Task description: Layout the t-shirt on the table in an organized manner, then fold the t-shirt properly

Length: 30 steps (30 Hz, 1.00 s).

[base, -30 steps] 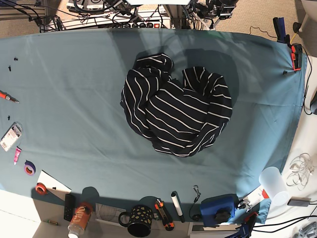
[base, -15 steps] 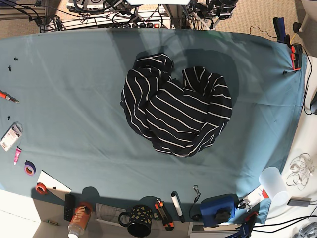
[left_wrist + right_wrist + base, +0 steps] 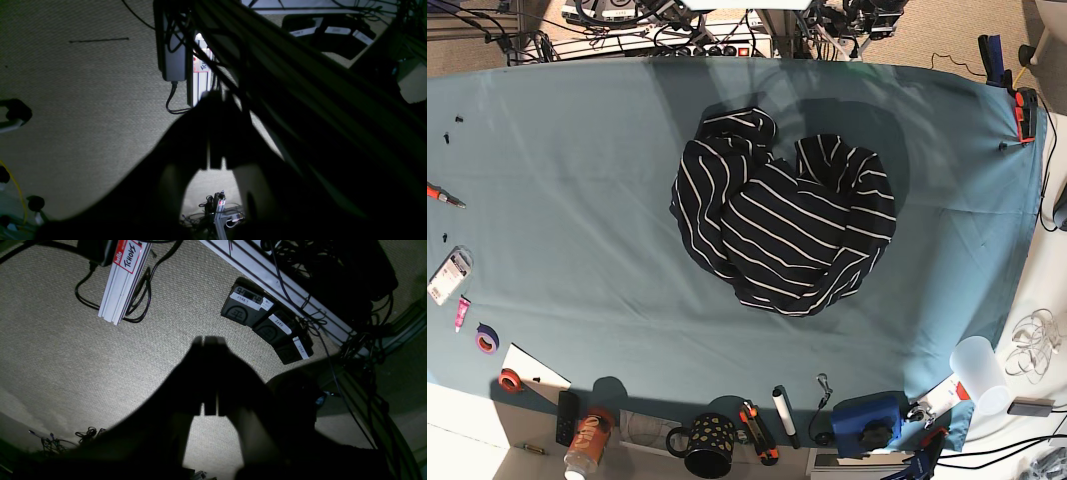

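The t-shirt [image 3: 782, 215], dark navy with thin white stripes, lies crumpled in a rounded heap at the middle of the teal table [image 3: 567, 150] in the base view. The ends of both arms show at the top edge of the base view. In the left wrist view my left gripper [image 3: 213, 100] is a dark silhouette with its fingers pressed together, holding nothing, above carpet floor and cables. In the right wrist view my right gripper [image 3: 209, 340] is also shut and empty, above carpet. The shirt and table do not show in either wrist view.
Along the table's front edge stand a dark mug [image 3: 709, 445], an orange can [image 3: 587, 440], a marker [image 3: 785, 415] and a blue box [image 3: 867, 420]. Tape rolls [image 3: 487, 338] lie at the left, a white cup [image 3: 979, 370] and a clamp [image 3: 1025, 112] at the right. Foot pedals [image 3: 267, 326] lie on the floor.
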{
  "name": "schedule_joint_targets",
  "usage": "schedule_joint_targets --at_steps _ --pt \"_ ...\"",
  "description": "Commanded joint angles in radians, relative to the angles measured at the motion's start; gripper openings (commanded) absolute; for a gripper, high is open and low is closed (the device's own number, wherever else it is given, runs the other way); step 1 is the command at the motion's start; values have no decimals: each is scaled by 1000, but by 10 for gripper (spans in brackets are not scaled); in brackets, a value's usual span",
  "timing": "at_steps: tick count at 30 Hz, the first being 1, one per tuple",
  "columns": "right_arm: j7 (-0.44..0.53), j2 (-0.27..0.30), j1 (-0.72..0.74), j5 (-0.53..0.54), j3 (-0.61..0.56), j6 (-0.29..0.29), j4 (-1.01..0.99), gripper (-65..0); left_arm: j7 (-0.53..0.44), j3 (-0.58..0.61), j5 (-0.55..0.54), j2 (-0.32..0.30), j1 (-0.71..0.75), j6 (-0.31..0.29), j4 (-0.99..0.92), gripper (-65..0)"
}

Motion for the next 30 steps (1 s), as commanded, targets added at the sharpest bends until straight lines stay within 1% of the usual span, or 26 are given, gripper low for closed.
schedule_joint_targets --at_steps 1,10,14,19,23,27,30 --pt "0 -2 -5 2 -2 5 6 -650 -1 3 -4 8 0 -22 5 -650" --pt "-2 6 -9 2 -2 4 6 -650 0 3 -3 -2 14 -26 5 -650" --pt "-5 25 -23 2 -2 4 7 -650 -1 3 -3 -19 51 -25 19 -650" --pt "-9 59 -45 2 -2 5 20 -650 -1 3 -4 -52 136 -25 107 -650" --pt "-14 116 -109 3 -2 4 145 -650 0 3 -8 -82 218 -23 209 -650" --pt "-49 201 -220 9 -2 4 375 -650 0 3 -30 -118 301 -21 320 -650" --pt "-87 273 -316 90 -2 3 566 -650 1 3 -63 -150 365 -21 408 -650"
